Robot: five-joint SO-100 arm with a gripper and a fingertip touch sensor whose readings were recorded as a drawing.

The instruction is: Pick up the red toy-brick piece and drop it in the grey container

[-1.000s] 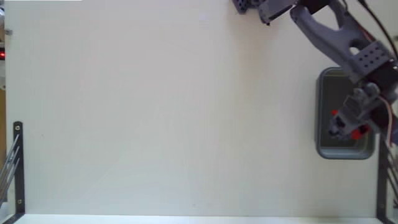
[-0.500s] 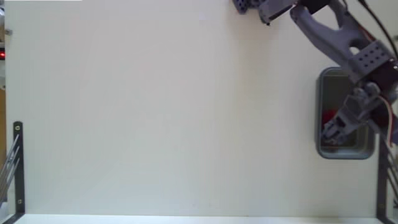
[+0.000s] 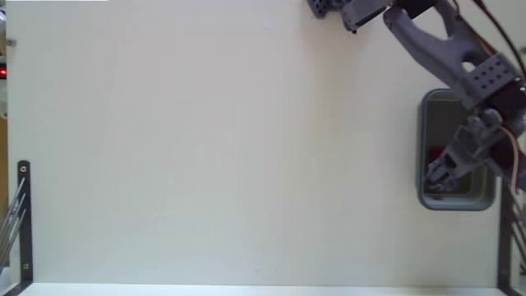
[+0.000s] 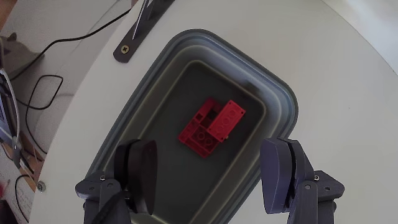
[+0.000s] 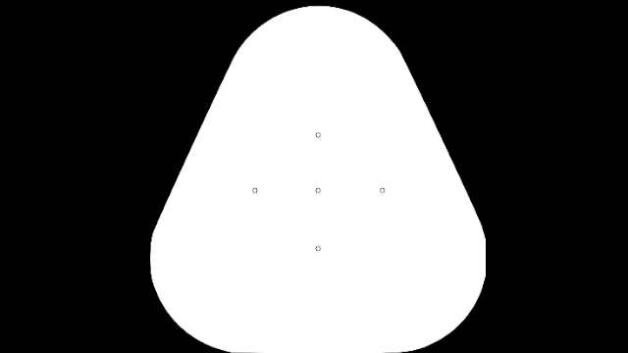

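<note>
We're looking down on a wide white table (image 3: 230, 156), bare across most of its surface, with all the action crowded at the right edge of the fixed view. The grey arm (image 3: 444, 49) reaches in from the top and its wrist hangs right over the grey container (image 3: 425, 148), covering much of the tray's right half from this camera. Black metal brackets (image 3: 23, 222) stand at the lower corners of the table, one at the left and one (image 3: 504, 247) just below the tray.

From the fixed view we catch only a sliver of red, the red toy-brick pieces (image 3: 436, 154), peeking out beside the gripper (image 3: 438, 174); their shape is impossible to read there. The wrist view fills that in: the bricks lie in a small pile, one resting on another, on the tray's greenish-grey floor, well clear of the walls (image 4: 283, 106) and apart from both fingers (image 4: 142, 174). The jaws stand wide apart, holding nothing, one at each lower corner of the wrist view, with the gripper (image 4: 211, 177) poised above the tray's interior.

The wrist view also shows what the fixed one misses: a black bracket (image 4: 140, 28) beside the tray and black cables (image 4: 50, 81) beyond the table edge. The tray's near end is cut off at the bottom.
</note>
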